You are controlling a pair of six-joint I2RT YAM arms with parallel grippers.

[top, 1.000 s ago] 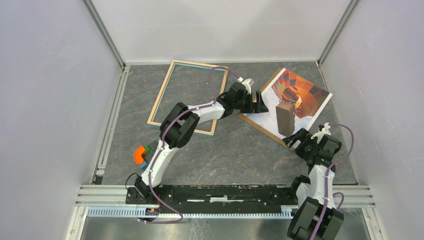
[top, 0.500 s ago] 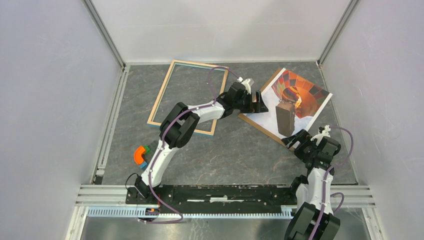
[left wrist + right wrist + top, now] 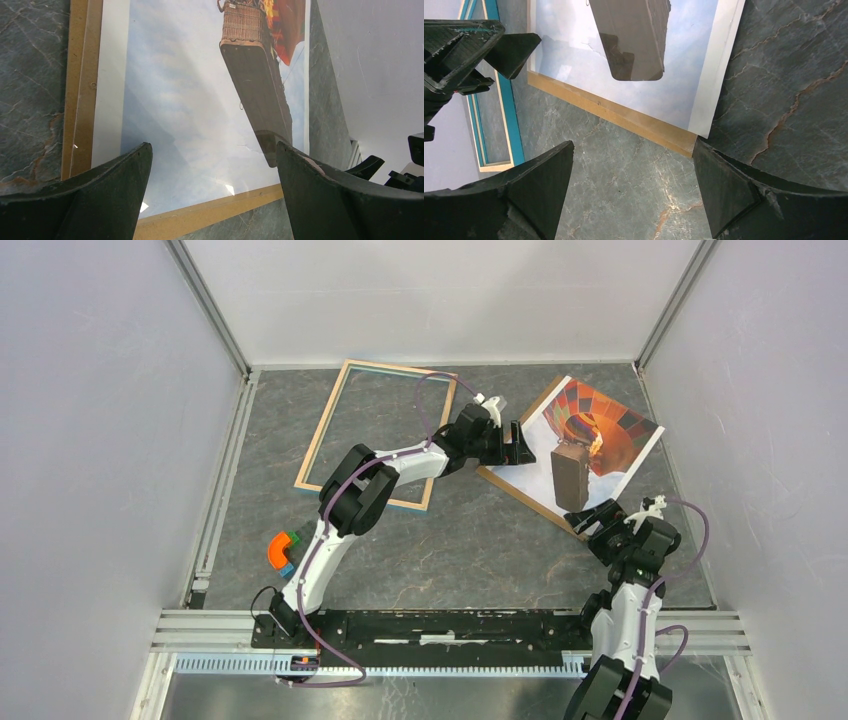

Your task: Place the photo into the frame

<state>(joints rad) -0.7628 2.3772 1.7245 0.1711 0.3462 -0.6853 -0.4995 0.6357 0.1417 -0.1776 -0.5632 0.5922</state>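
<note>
1. On the grey table [image 3: 450,550], toward its far left, the frame [image 3: 321,423] is lying flat. Bare tabletop is showing through its middle, so nothing is sitting in it yet.
2. To the right, well apart from the frame, the photo [image 3: 610,435] is lying picture-up on the brown backing board [image 3: 520,490]. The board's edge is peeking out along the photo's near side.
3. A dark brown basket [image 3: 570,478] is printed in the photo. In my judgement it is not going to need lifting off or working around before the print can travel.
4. The left gripper [image 3: 515,443] is hovering at the photo's left edge with its fingers spread wide, pinching nothing.
5. The right gripper [image 3: 600,523] is hovering just off the board's near corner, its fingers likewise spread and empty.
6. As I am reading it, the whole job is waiting: taking hold of the print, carrying it across and laying it inside the frame.
</note>
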